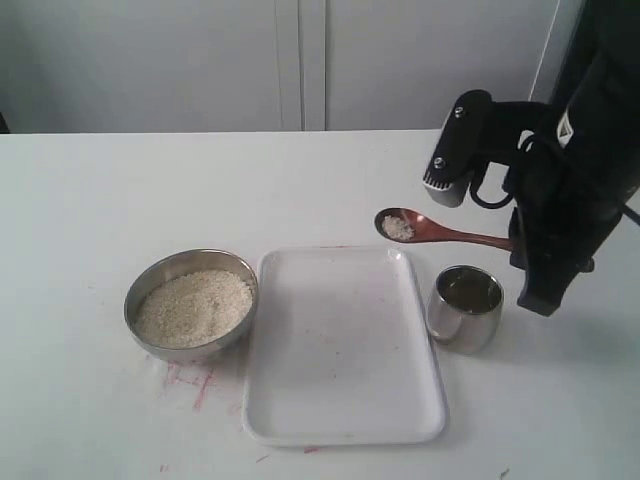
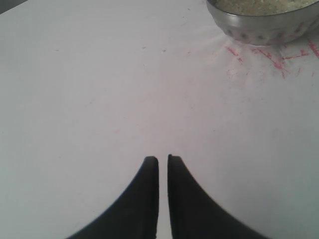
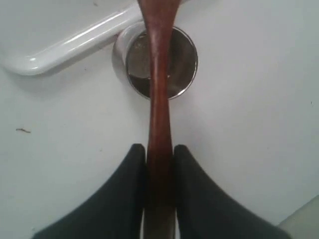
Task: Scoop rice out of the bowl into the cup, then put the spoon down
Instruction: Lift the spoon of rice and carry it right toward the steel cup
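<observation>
Tray (image 1: 340,400) lies nearest; above its far right corner the spoon (image 1: 440,232) hangs level, axis left-right, scoop holding rice (image 1: 397,227) pointing left, handle clenched in right gripper (image 3: 159,164); left gripper (image 2: 163,162) slightly open, empty.

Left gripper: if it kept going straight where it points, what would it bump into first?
Probably the table top. Ahead of the left gripper lies only bare white table as far as the picture shows. The round shiny steel bowl sits off to one side of that line, though depth is hard to judge.
</observation>
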Controlling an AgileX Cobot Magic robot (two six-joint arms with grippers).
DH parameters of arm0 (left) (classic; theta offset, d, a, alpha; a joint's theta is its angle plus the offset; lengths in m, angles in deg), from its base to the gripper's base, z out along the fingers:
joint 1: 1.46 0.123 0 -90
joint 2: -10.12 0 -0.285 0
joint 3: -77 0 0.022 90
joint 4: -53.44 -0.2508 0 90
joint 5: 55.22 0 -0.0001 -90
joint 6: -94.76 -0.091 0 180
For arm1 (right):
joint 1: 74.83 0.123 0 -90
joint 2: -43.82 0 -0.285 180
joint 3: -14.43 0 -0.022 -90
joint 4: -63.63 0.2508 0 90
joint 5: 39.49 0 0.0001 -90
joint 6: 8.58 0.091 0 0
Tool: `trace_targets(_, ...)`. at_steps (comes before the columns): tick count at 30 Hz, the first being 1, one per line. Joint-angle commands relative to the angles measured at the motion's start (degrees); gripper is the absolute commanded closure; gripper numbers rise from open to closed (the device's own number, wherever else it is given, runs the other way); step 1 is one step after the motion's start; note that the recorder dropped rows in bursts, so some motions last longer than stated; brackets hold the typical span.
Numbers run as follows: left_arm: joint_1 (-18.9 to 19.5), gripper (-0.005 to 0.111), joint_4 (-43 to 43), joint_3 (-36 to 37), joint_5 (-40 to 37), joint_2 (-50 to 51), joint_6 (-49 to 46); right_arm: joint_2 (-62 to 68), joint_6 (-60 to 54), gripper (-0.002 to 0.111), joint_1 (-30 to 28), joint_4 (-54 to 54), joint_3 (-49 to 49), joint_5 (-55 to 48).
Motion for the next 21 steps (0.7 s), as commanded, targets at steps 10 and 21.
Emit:
trace_targets(10,-0.2,0.092,0.3,0.5,-2.8,0.4,0.3,-0.5,6.5,0.108,-4.2,-4.0,-2.8,2.5)
trace_targets(21,-0.2,0.092,0.3,0.5,-2.8,0.4,0.3,-3.8,10.7,0.108,-4.2,-9.4,-4.7,3.6)
